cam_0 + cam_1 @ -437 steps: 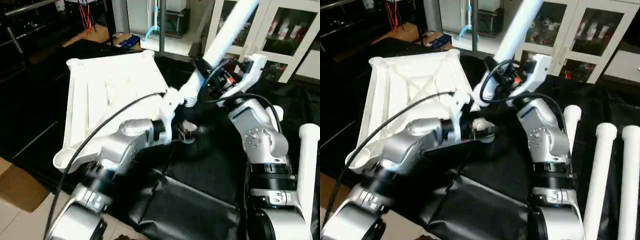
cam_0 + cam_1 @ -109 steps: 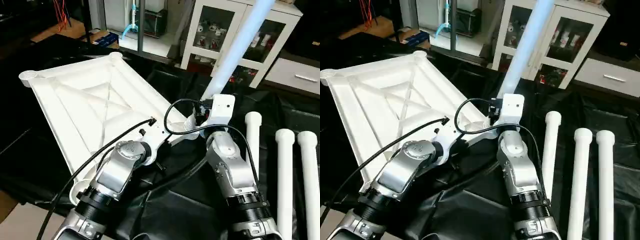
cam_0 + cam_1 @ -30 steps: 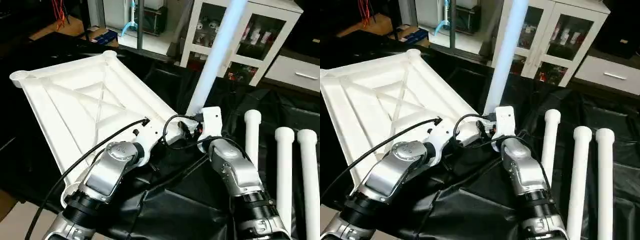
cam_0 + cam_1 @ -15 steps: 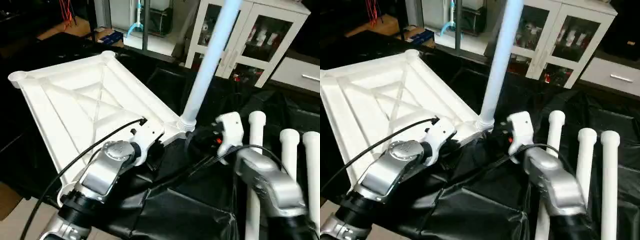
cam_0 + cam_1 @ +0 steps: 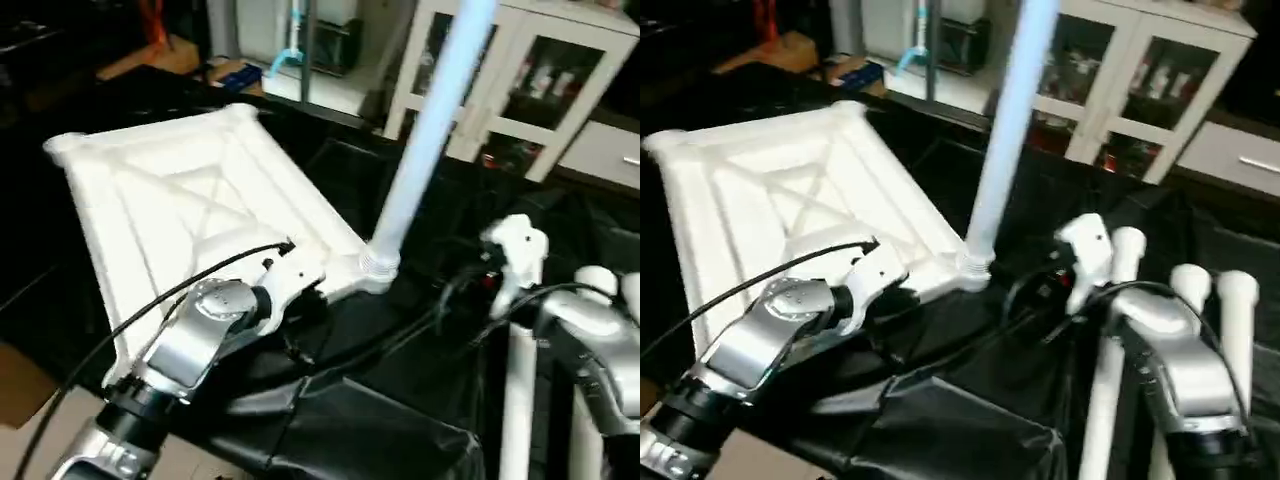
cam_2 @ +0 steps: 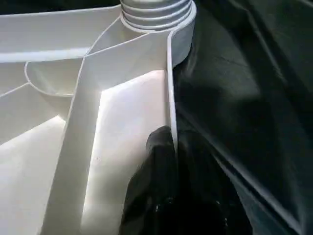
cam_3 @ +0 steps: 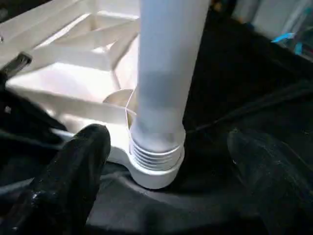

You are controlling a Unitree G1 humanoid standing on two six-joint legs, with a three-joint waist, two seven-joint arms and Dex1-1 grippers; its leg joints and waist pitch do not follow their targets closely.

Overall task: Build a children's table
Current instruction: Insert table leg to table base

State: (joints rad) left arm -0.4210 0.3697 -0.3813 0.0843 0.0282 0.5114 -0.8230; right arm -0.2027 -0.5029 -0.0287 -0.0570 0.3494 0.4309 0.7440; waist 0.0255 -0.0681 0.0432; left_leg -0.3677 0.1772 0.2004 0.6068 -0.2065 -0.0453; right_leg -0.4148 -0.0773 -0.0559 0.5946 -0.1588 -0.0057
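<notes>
The white plastic rectangular tabletop (image 5: 200, 210) is lying upside down on the black-draped surface (image 5: 400, 420), its ribbed X-braced underside facing up, toward the left and far side of the scene. The left pincer (image 6: 168, 161) is sitting at the tabletop's near right rim, its black fingers pressed shut over the thin edge wall, seemingly steadying it. Just right of it, one long white tube leg (image 5: 1005, 130) is standing upright in the near right round corner socket (image 7: 154, 166), its threaded collar showing at the socket's mouth. The right pincer (image 7: 166, 161) is hanging spread wide to the right of the leg's base, gripping nothing. Further right, three more white tube legs (image 5: 1115, 330) are lying side by side on the surface. One leg appears fitted, perhaps not fully seated; three sockets are waiting.
</notes>
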